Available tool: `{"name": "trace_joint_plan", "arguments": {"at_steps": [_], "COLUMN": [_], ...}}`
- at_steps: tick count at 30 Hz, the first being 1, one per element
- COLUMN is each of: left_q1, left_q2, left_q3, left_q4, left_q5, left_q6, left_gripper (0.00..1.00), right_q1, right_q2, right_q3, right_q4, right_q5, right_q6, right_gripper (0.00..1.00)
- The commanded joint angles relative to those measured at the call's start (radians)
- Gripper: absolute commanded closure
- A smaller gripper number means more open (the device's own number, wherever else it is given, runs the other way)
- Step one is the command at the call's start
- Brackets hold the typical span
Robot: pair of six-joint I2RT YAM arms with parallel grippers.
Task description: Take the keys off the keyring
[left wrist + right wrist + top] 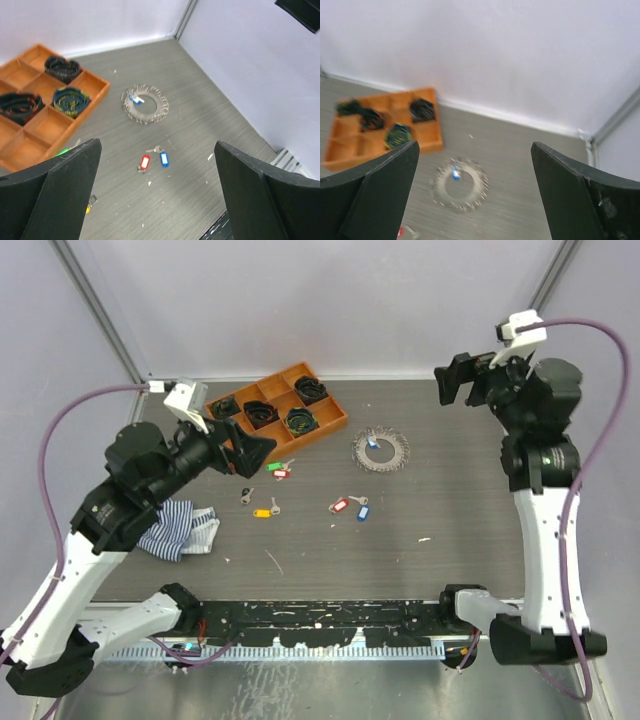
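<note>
The keyring [380, 449] lies flat on the table right of centre, a spiky grey wreath with a blue-tagged key [372, 443] inside it. Loose keys lie in front of it: red tag [340, 506], blue tag [363, 510], yellow tag [262, 512], and green and red tags [278, 469] near the tray. My left gripper [255, 453] hovers open by the tray, holding nothing. My right gripper [455, 380] hangs open high at the back right, also holding nothing. In the left wrist view the keyring [146, 104] and the red-tagged key [144, 162] show beyond the left gripper [156, 143]. The right gripper [475, 145] looks down on the blurred keyring [460, 184].
An orange compartment tray [335, 420] with black coiled bundles [299, 421] stands at the back left. A striped cloth [180, 528] lies under the left arm. White walls close the back and the sides. Small white flecks dot the table.
</note>
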Motion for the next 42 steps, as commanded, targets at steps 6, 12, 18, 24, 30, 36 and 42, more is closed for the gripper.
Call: {"name": "trace_joint_plan", "arguments": {"at_steps": [6, 12, 18, 24, 30, 36, 42], "left_q1": [0.005, 0.004, 0.004, 0.005, 0.004, 0.004, 0.005], "left_q2": [0.040, 0.007, -0.019, -0.027, -0.030, -0.028, -0.020], "left_q3": [0.248, 0.267, 0.265, 0.248, 0.228, 0.213, 0.205], "left_q4": [-0.120, -0.131, -0.145, -0.145, -0.135, -0.131, -0.126], "left_q5": [0.076, 0.085, 0.078, 0.077, 0.077, 0.076, 0.073], "left_q6": [0.059, 0.058, 0.065, 0.069, 0.073, 0.081, 0.087], "left_gripper": [0.02, 0.02, 0.02, 0.02, 0.02, 0.02, 0.02], "right_q1": [0.017, 0.016, 0.010, -0.001, -0.003, -0.003, -0.003], "right_q2": [-0.060, -0.064, -0.061, -0.061, -0.053, -0.045, -0.025], "right_q3": [0.226, 0.302, 0.322, 0.326, 0.317, 0.325, 0.340], "right_q4": [-0.164, -0.220, -0.227, -0.231, -0.226, -0.226, -0.226], "right_q5": [0.012, 0.012, 0.004, -0.008, -0.029, -0.033, -0.040], "right_q6": [0.337, 0.365, 0.367, 0.367, 0.367, 0.361, 0.357], "right_gripper": [0.00, 0.00, 0.00, 0.00, 0.00, 0.00, 0.00]}}
